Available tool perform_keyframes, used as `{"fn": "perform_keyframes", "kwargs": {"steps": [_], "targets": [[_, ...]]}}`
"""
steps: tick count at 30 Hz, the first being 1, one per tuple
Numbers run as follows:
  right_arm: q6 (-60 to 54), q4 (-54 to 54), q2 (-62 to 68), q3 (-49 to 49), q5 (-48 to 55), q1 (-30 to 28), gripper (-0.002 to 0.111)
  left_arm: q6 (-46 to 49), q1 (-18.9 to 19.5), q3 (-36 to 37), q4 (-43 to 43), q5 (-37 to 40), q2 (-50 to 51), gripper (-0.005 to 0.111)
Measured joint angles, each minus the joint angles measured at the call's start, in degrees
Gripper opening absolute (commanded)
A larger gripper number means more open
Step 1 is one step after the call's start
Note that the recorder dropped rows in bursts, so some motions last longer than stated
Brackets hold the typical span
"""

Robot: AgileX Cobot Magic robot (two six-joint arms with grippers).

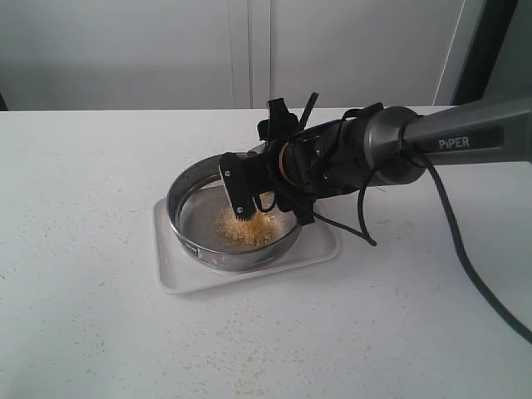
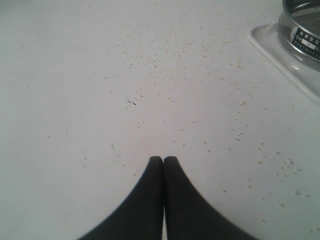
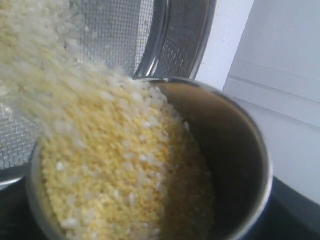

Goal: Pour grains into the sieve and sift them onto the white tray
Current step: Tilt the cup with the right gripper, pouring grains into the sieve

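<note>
My right gripper reaches over the sieve and is shut on a small steel cup, tipped on its side. Golden-yellow and pale grains slide out of the cup and stream onto the sieve's mesh. A small heap of grains lies on the mesh under the gripper. The sieve stands on the white tray. My left gripper is shut on nothing, low over the bare table, apart from the tray's corner and the sieve's steel wall.
Stray grains are scattered over the white table between the left gripper and the tray. The right arm and its black cable cross the table's right side. A pale wall stands behind the table.
</note>
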Motion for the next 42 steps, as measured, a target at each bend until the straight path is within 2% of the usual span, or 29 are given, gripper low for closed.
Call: {"fn": "perform_keyframes", "kwargs": {"steps": [5,13,42], "targets": [[-2.66,-0.22,0.00,0.00,-2.58,0.00,0.000,0.00,0.00,0.00,0.00,0.00,0.00,0.000],[-8.04,-1.30,0.00,0.00,-0.01,0.00,0.000,0.00,0.00,0.00,0.00,0.00,0.00,0.000],[-8.57,-7.39,0.00,0.00,2.37,0.00,0.000,0.00,0.00,0.00,0.00,0.00,0.00,0.000]]}}
